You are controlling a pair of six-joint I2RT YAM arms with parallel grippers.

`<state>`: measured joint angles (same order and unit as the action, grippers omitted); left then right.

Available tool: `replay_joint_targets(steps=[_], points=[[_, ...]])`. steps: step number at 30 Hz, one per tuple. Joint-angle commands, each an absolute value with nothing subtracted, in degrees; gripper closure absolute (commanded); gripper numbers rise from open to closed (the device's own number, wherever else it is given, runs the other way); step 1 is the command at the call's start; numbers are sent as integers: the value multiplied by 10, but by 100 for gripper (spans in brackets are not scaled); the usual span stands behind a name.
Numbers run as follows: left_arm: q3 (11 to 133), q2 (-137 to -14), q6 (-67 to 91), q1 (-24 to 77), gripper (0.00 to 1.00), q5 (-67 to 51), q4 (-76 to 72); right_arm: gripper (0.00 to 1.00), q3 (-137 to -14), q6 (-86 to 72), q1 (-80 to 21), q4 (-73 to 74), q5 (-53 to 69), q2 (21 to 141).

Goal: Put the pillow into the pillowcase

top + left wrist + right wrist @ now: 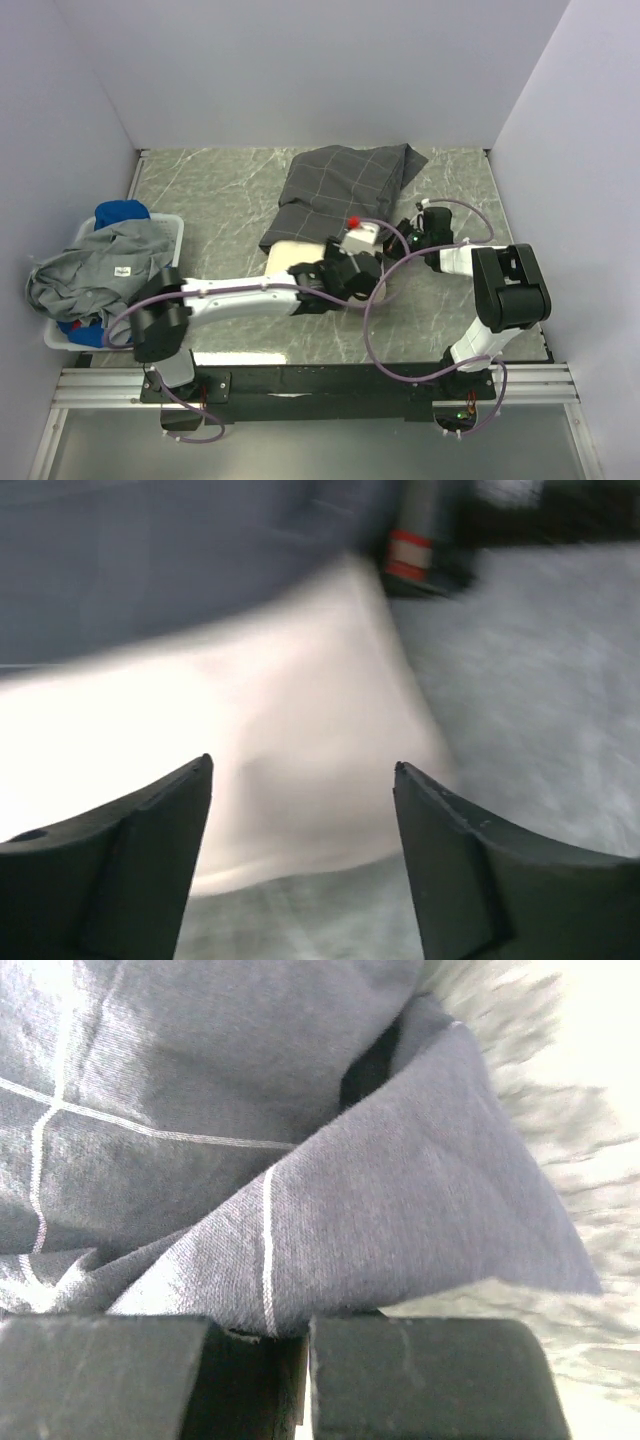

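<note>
White basket (176,232) sits at the left edge of the grey marbled table (220,190). A crumpled grey garment (95,262) with a small white label (122,270) fills it and spills over its left rim. Blue cloth (121,213) shows at the basket's far end.

Left gripper (300,765) and right gripper (305,1360) are crowding the pillowcase (345,185) mouth mid-table (215,190), the right one pinching its hem. Basket (172,222) is blocking the left edge. Far-left corner and near-right edge are sitting open.
</note>
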<state>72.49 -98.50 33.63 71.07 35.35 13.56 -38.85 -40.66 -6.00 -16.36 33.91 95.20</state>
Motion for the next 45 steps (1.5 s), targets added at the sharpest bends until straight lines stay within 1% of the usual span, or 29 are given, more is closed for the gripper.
replay_joint_targets(steps=[1, 2, 4, 6, 7, 9, 12, 15, 17, 20, 22, 27, 29, 31, 32, 33, 34, 35, 36, 37, 39, 40, 42, 43, 44, 45], points=[[745, -893, 340, 679, 17, 492, 247, 100, -381, -411, -47, -201, 352, 957], [739, -876, 338, 663, 15, 487, 269, 100, -381, -412, -46, -202, 352, 956], [723, -868, 324, 609, 15, 440, 286, 100, -381, -415, -46, -208, 354, 954], [709, -862, 295, 584, 14, 398, 271, 100, -383, -415, -46, -205, 355, 949], [698, -862, 256, 566, 13, 379, 261, 100, -383, -415, -45, -205, 355, 947], [694, -870, 203, 558, 11, 360, 237, 100, -386, -417, -45, -202, 359, 942], [710, -905, 149, 541, 10, 341, 246, 100, -389, -421, -45, -202, 365, 933], [716, -925, 99, 534, 8, 339, 238, 100, -388, -422, -45, -199, 366, 923], [715, -929, 77, 526, 8, 318, 224, 100, -388, -420, -44, -195, 368, 918], [722, -957, 45, 506, 7, 343, 216, 100, -383, -418, -44, -192, 371, 908], [733, -975, 26, 491, 4, 369, 210, 100, -381, -422, -45, -198, 376, 900], [737, -1023, -25, 461, 4, 367, 140, 100, -373, -421, -45, -188, 377, 875], [737, -1050, -31, 457, 5, 384, 115, 100, -373, -416, -44, -178, 369, 858], [738, -1074, -31, 454, 9, 424, 102, 100, -370, -415, -45, -167, 370, 843], [739, -1078, -29, 452, 14, 443, 95, 100, -370, -417, -45, -163, 372, 822], [750, -1082, -19, 448, 36, 451, 100, 100, -371, -416, -47, -148, 370, 808], [757, -1082, -14, 446, 52, 458, 109, 100, -378, -413, -49, -134, 365, 791], [764, -1078, -9, 446, 75, 456, 121, 100, -384, -398, -62, -115, 354, 753], [792, -1073, 23, 446, 99, 448, 177, 100, -390, -391, -71, -80, 338, 731], [812, -1057, 38, 447, 99, 367, 214, 100, -408, -385, -82, -66, 334, 710], [870, -1035, 74, 452, 99, 275, 279, 100, -429, -375, -109, -35, 331, 647], [888, -1005, 85, 460, 99, 180, 320, 100, -458, -372, -119, -28, 327, 627], [935, -969, 131, 459, 99, 75, 344, 100, -498, -353, -157, 13, 310, 579], [943, -930, 145, 457, 99, 35, 338, 100, -546, -347, -167, 26, 297, 570], [956, -915, 157, 455, 99, -61, 341, 100, -572, -336, -177, 39, 294, 563], [993, -904, 183, 449, 99, -102, 346, 100, -596, -333, -191, 60, 290, 562]])
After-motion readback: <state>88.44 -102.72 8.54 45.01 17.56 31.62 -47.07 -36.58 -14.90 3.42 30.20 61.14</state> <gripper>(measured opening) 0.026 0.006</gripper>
